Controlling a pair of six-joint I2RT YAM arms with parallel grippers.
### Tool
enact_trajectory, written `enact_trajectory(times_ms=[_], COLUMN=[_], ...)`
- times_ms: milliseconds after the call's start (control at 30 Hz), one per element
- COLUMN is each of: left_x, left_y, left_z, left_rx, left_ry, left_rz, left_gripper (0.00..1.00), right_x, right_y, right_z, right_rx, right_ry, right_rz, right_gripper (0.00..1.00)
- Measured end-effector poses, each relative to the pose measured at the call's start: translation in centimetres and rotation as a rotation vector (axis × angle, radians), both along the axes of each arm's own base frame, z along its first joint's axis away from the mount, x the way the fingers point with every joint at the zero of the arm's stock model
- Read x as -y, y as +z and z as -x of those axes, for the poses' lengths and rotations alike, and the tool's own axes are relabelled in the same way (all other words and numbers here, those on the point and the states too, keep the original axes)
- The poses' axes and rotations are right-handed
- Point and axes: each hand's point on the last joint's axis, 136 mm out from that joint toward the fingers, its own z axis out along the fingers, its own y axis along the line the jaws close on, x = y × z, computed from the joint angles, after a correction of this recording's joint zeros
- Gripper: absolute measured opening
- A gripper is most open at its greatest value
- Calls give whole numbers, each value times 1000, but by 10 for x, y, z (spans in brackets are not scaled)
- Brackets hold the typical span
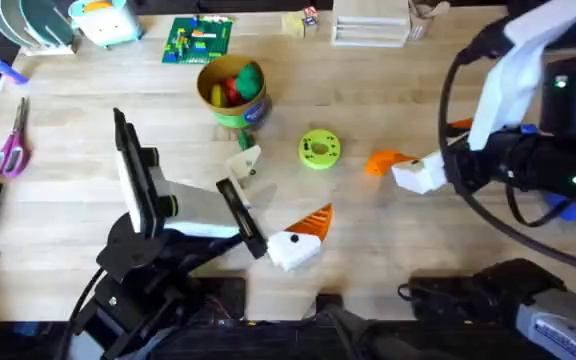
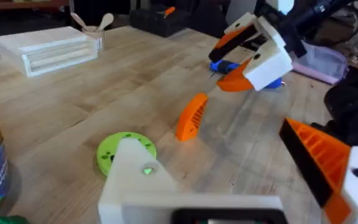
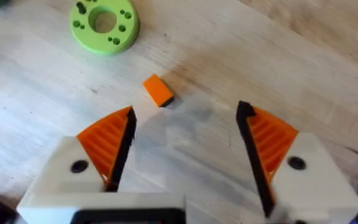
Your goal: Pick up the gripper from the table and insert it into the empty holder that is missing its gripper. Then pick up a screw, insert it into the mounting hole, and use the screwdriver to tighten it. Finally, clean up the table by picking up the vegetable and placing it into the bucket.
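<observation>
The gripper, a small orange ribbed wedge [image 2: 191, 116] [image 3: 158, 91], stands on the table between the lime-green disc [image 1: 318, 148] and my right gripper [image 1: 408, 172] [image 3: 185, 115]. That gripper hovers just short of it, open, with orange pads on both fingers. My left gripper [image 1: 288, 185] [image 2: 210, 140] is open too. One of its fingers is the bare white holder [image 1: 246, 160] [image 2: 135, 180]; the other carries an orange pad. The yellow bucket [image 1: 233, 95] holds red and green toy produce. The dark green vegetable [image 1: 245, 140] lies at its near side. The blue screwdriver [image 2: 225, 65] lies behind the right gripper.
Scissors [image 1: 8, 150] lie at the far left. At the back are a green brick plate [image 1: 198, 40] and a white tray [image 1: 368, 30]. My left gripper is over the wood between the disc and the table's front edge.
</observation>
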Motion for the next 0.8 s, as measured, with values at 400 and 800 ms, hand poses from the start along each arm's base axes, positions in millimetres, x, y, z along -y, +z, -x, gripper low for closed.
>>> enact_trajectory(times_ms=[400,800], left_x=[0,0], left_y=[0,0], left_z=[0,0], left_rx=[-3,-3], left_ry=[0,0], left_rz=[2,1], left_gripper=[991,991], right_x=[-19,-27], right_y=[-23,-50], right_z=[-16,-20], right_rx=[-80,-177], right_ry=[163,196], right_rz=[138,139], right_gripper=[991,939])
